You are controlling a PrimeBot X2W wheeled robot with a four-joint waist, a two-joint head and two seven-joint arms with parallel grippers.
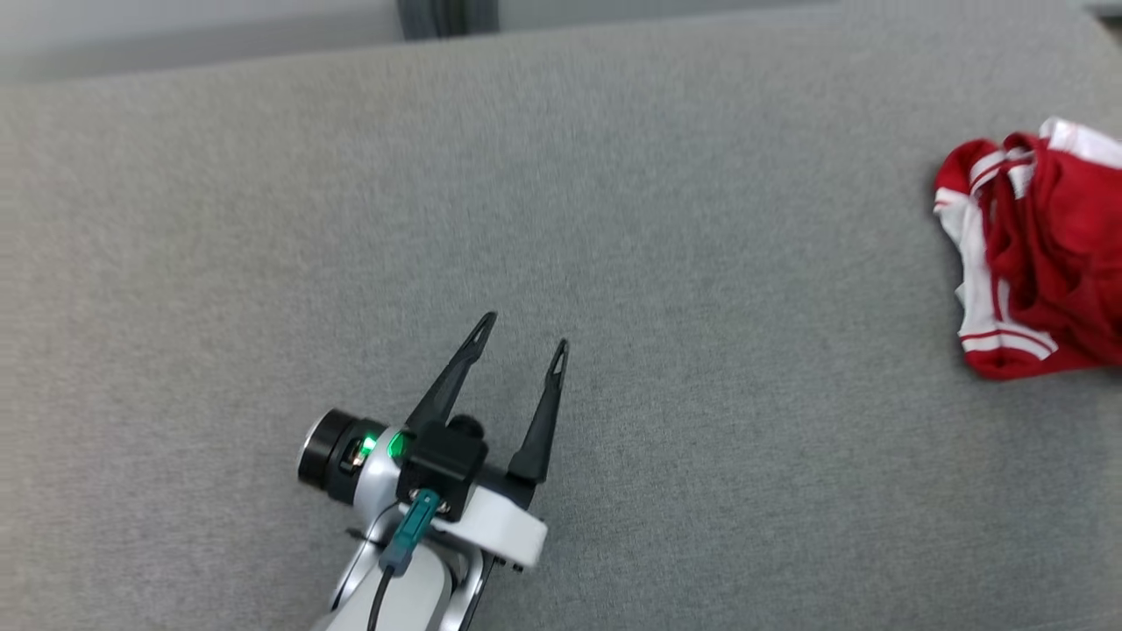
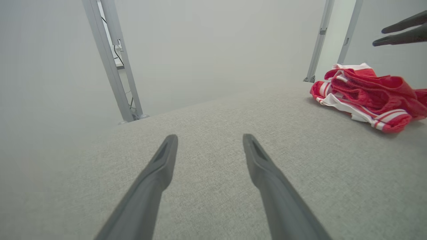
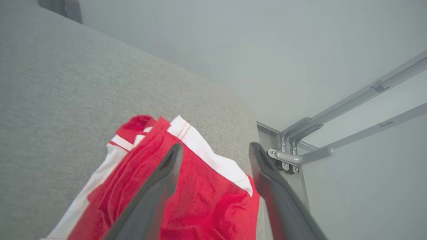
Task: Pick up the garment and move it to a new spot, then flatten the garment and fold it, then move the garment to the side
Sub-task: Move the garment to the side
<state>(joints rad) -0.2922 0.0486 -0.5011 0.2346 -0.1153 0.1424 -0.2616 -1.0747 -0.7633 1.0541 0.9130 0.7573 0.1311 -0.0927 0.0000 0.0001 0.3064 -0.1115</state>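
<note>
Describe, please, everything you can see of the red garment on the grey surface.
The garment is red, soft-looking cloth with white bands and thin stripes along its edges. It lies folded in a somewhat rumpled bundle, near the right end of the grey fabric surface. Only the surface touches it; the right gripper hangs open above it, clear of the cloth.

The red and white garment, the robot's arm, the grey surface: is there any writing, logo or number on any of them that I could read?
No text can be read in these pictures.
Garment: red cloth with white bands and thin stripes, folded; no print or tag on the folds that show.
Left gripper: a green light glows behind it; no legible label.
Grey surface: plain fabric, unmarked.
</note>
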